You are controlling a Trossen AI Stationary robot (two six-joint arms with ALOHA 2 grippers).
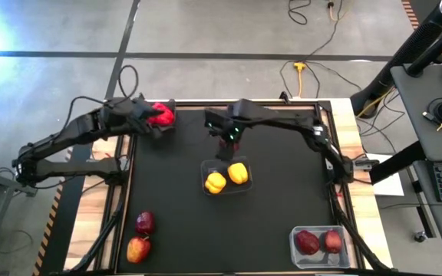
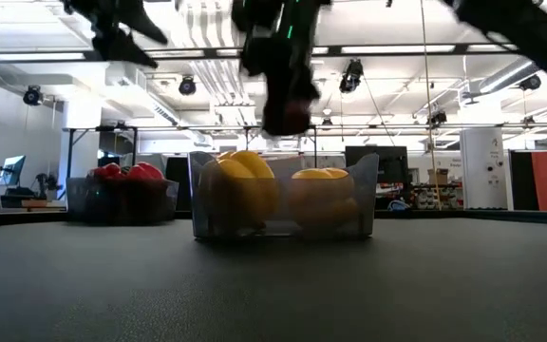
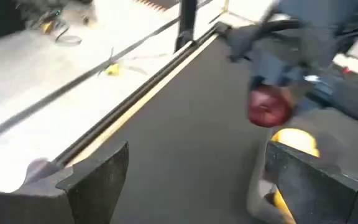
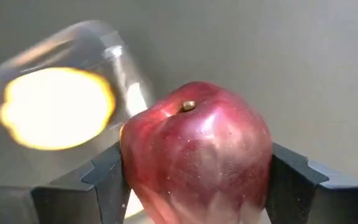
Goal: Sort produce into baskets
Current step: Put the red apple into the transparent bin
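Apple (image 4: pixel 196 155), dark red, pinched in the right hand (image 1: pixel 225 142) at upper centre of the high view, above the worktop (image 1: pixel 282 192) just beyond the clear basket (image 1: pixel 225 186) holding two yellow peppers (image 1: pixel 227 178). Left hand (image 1: pixel 146 121), fingers spread, sits at upper left over the dark basket (image 1: pixel 164 127) of red peppers (image 1: pixel 160 116).
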